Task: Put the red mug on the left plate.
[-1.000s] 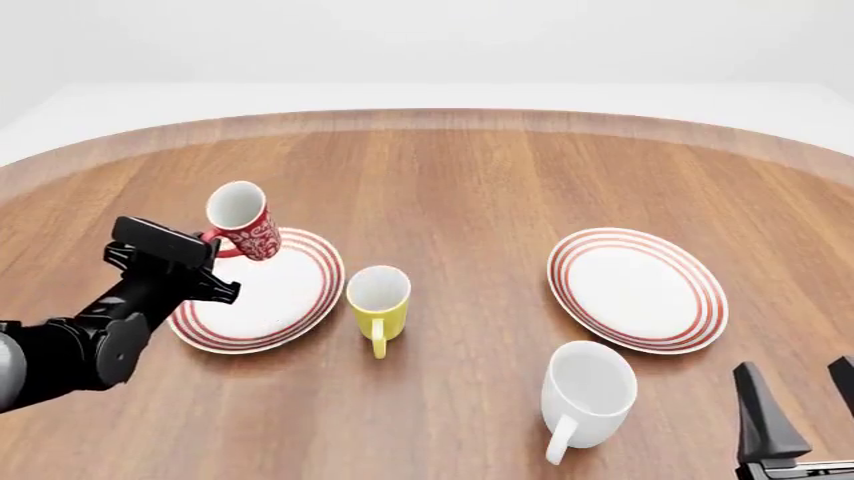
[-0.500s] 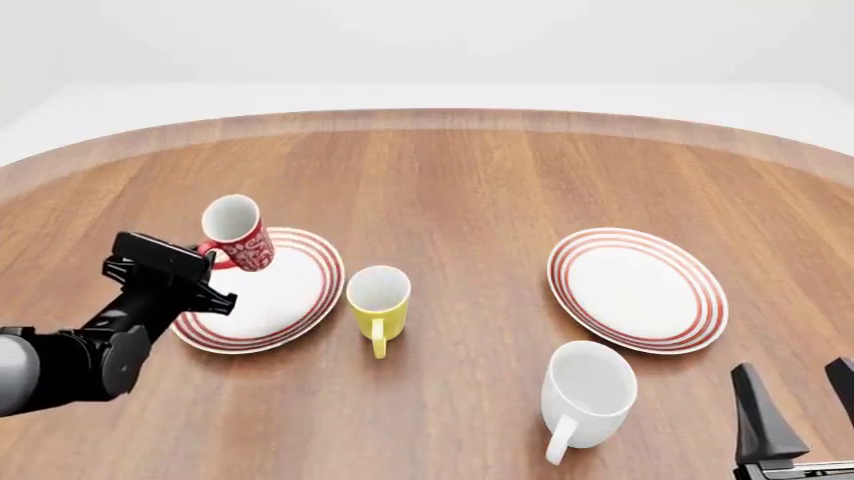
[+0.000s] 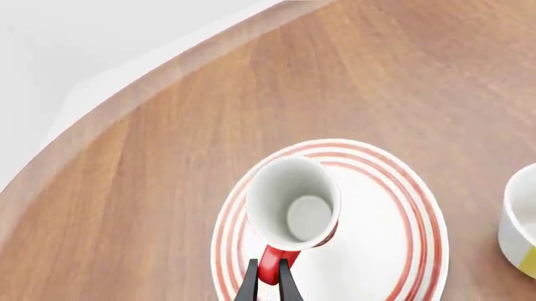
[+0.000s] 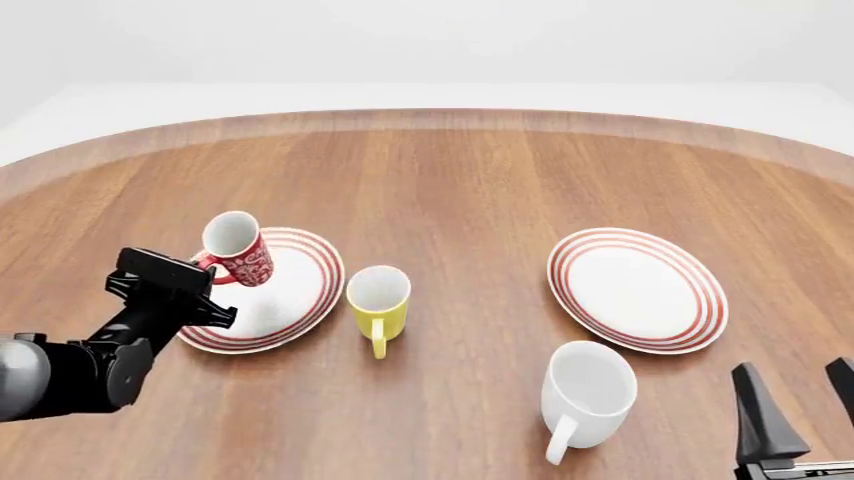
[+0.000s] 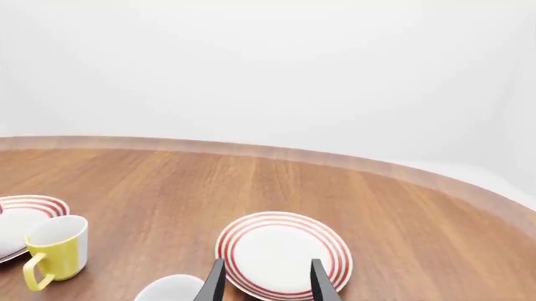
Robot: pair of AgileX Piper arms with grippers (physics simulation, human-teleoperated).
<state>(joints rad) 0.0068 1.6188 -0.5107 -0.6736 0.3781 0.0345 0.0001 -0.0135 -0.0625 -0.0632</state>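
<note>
The red mug point(image 4: 240, 252) with white floral pattern stands tilted over the left part of the left plate point(image 4: 300, 290); whether it touches the plate I cannot tell. My left gripper point(image 4: 200, 272) is shut on the mug's red handle. In the left wrist view the mug point(image 3: 295, 204) shows its white inside above the ringed plate point(image 3: 393, 251), and the fingers point(image 3: 251, 283) pinch the handle point(image 3: 270, 268). My right gripper point(image 4: 798, 405) is open and empty at the front right, its fingers point(image 5: 213, 282) apart.
A yellow mug point(image 4: 379, 303) stands just right of the left plate. A larger white mug point(image 4: 585, 395) stands at the front, right of centre. The second ringed plate point(image 4: 638, 290) lies to the right. The table's rounded edge point(image 4: 427, 118) runs along the back.
My left gripper has lowered the red mug toward the left plate and drawn it slightly nearer. The right arm has not moved.
</note>
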